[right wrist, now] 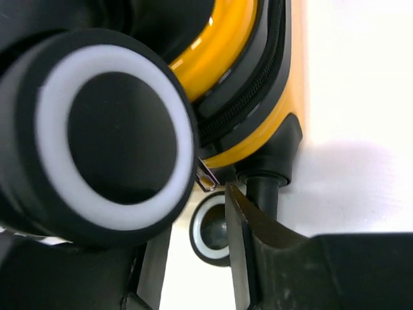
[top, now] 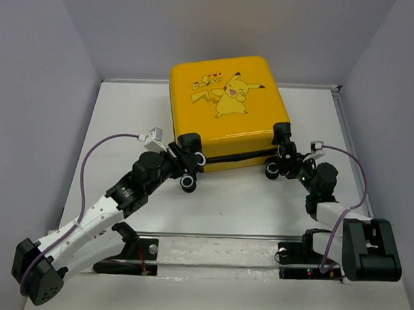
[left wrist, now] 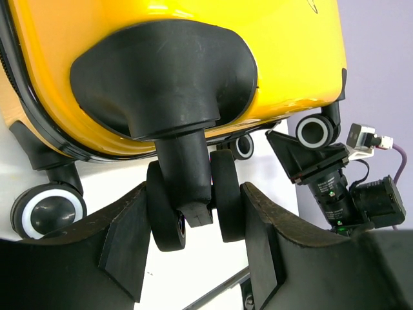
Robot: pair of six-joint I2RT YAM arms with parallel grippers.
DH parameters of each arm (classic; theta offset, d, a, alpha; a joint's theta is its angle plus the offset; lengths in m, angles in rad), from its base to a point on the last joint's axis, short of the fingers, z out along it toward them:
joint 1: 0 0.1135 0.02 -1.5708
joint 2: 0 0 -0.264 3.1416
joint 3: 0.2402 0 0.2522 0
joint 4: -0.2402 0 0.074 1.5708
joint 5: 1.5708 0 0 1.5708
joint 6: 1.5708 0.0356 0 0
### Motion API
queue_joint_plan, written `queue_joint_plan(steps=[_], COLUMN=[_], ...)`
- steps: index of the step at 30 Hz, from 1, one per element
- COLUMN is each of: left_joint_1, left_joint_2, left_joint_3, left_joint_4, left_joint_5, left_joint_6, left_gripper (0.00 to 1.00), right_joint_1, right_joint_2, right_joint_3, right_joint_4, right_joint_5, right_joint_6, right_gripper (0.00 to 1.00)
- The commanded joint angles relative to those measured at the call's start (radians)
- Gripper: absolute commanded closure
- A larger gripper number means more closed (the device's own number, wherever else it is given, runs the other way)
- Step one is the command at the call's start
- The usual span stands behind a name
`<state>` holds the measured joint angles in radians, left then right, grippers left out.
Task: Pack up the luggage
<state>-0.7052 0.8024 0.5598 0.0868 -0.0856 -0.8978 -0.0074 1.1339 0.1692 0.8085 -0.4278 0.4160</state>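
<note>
Closed luggage point(top: 222, 108) lies on the table point(top: 246, 204), wheels toward the arms. The left end effector point(left wrist: 195, 194) clamps a caster point(left wrist: 224, 203), which could swivel free. The right end effector point(right wrist: 197, 214), part-open and empty, may miss the zipper pull point(right wrist: 205, 179).

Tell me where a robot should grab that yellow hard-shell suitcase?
Probably by a black twin caster wheel on the near edge of the yellow hard-shell suitcase, coming from the arms' side. The shell is broad and smooth; the casters jut toward the arms, narrow enough that the left tool straddles one.
</note>
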Motion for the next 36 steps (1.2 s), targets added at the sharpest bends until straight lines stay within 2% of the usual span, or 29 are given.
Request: queue_joint_plan(steps=[1, 4, 8, 15, 18, 21, 24, 26, 28, 30, 32, 33, 34, 36], left_joint_1=[-0.005, -0.004, -0.004, -0.004, -0.004, -0.005, -0.005, -0.004, -0.005, -0.005, -0.004, -0.005, -0.004, -0.004], left_joint_2=[-0.066, -0.063, -0.065, -0.065, -0.08, -0.083, -0.075, -0.074, -0.081, -0.088, -0.092, -0.095, -0.097, -0.108], left_joint_3=[0.012, 0.006, -0.009, -0.012, -0.006, -0.009, -0.008, -0.006, -0.005, -0.003, 0.0, 0.002, 0.0, -0.004], left_joint_4=[0.194, 0.195, 0.202, 0.217, 0.203, 0.206, 0.212, 0.211, 0.208, 0.208, 0.202, 0.197, 0.194, 0.188], left_joint_5=[0.058, 0.06, 0.058, 0.07, 0.064, 0.053, 0.052, 0.049, 0.041, 0.037, 0.037, 0.038, 0.037, 0.03], left_joint_6=[0.022, 0.022, 0.01, -0.003, 0.0, 0.003, 0.011, 0.017, 0.022, 0.025, 0.028, 0.031, 0.033, 0.033], left_gripper=[0.94, 0.94, 0.94, 0.94, 0.94, 0.94, 0.94, 0.94, 0.94, 0.94, 0.94, 0.94, 0.94, 0.94], right_joint_1=[-0.008, -0.008, -0.008, -0.008, -0.008, -0.008, -0.008, -0.008, -0.008, -0.008, -0.008, -0.008, -0.008, -0.008], right_joint_2=[0.027, 0.053, 0.07, 0.225, 0.234, 0.175, 0.164, 0.167, 0.19, 0.217, 0.271, 0.292, 0.328, 0.354], right_joint_3=[0.073, 0.084, 0.087, 0.136, 0.136, 0.099, 0.115, 0.11, 0.115, 0.142, 0.177, 0.19, 0.191, 0.203], right_joint_4=[0.245, 0.276, 0.339, 0.458, 0.436, 0.387, 0.308, 0.308, 0.313, 0.333, 0.353, 0.385, 0.424, 0.481], right_joint_5=[-0.018, -0.04, -0.074, -0.068, -0.008, 0.093, 0.119, 0.133, 0.132, 0.112, 0.014, -0.006, -0.038, -0.068], right_joint_6=[0.0, 0.0, 0.017, 0.026, -0.002, 0.0, -0.017, -0.003, 0.009, 0.02, 0.03, 0.046, 0.078, 0.096], right_gripper=[0.6, 0.61, 0.49, 0.5, 0.49, 0.53, 0.48, 0.42, 0.4, 0.41, 0.42, 0.44, 0.5, 0.54])
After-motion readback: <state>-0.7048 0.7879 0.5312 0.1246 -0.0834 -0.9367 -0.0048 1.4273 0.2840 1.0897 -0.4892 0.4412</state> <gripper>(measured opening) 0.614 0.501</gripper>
